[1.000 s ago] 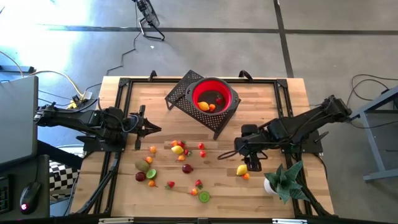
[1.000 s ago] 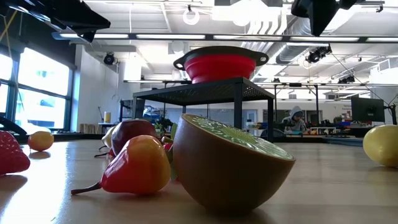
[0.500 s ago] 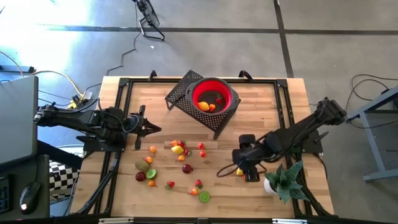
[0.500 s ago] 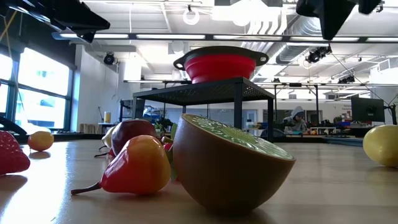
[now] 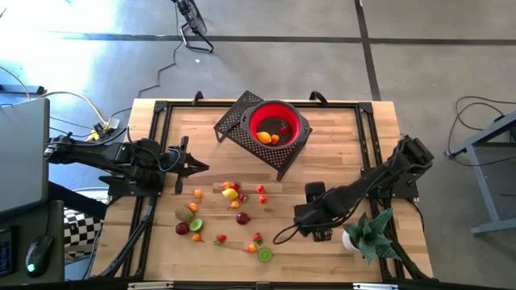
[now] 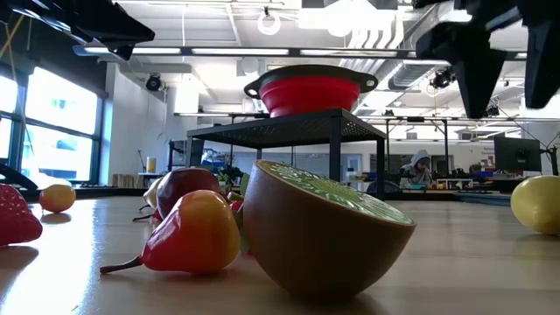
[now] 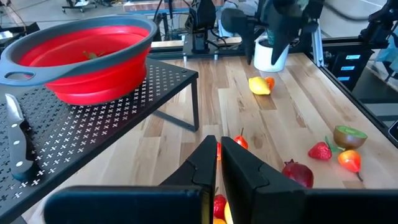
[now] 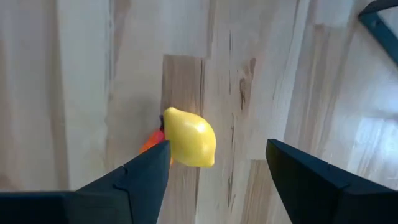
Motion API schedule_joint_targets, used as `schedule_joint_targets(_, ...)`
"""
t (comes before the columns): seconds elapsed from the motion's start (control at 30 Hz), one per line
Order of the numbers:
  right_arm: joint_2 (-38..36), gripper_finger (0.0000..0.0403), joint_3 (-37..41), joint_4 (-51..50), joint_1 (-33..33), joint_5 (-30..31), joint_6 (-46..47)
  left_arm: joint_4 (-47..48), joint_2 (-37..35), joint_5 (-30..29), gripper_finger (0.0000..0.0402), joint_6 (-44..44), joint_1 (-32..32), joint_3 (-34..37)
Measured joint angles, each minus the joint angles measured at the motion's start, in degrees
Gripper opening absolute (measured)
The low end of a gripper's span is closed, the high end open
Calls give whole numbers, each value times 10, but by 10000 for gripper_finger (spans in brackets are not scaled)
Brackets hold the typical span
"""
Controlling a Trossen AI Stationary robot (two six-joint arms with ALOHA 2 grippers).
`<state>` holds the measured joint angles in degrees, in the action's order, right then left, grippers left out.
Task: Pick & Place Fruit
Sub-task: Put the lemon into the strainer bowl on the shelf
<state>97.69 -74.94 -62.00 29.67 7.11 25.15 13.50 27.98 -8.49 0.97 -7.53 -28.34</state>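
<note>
A yellow lemon point(image 8: 189, 138) lies on the wooden table with a small orange fruit point(image 8: 148, 144) touching its side. My right gripper point(image 8: 217, 149) hangs open above it, pointing down, one finger on either side and clear of it. In the high view this gripper point(image 5: 311, 222) hides the lemon. More toy fruit point(image 5: 232, 193) lies scattered at the table's middle and near left. The red bowl point(image 5: 278, 125) holds a few fruits and sits on a black perforated stand point(image 5: 234, 121). My left gripper point(image 5: 196, 167) waits shut at the left, touching nothing.
A spiky green plant in a white pot point(image 5: 364, 234) stands close to the right gripper, toward the near right corner. A kiwi half point(image 6: 319, 227), a red-yellow fruit point(image 6: 192, 232) and a strawberry point(image 6: 17, 214) lie near the front edge. Black rails point(image 5: 153, 137) frame the table.
My right gripper has gone down and toward the table's near edge, a little to the left, until it stands over the lemon and hides it in the high view. In the low view its fingers have dropped into the picture. The fruit has not moved.
</note>
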Motion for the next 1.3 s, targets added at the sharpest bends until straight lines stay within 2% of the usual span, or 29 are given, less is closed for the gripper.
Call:
schedule_joint_targets(0.2,31,257,3,4,0,-26,-14,2,0,0,19,0,0,0)
schedule_joint_targets(0.5,16,256,97,90,0,-53,2,6,0,0,19,0,0,0)
schedule_joint_targets(0.83,16,256,159,173,0,-62,3,6,0,-1,19,0,0,0)
schedule_joint_targets(1.3,16,256,168,196,0,-62,3,19,0,-1,19,0,0,0)
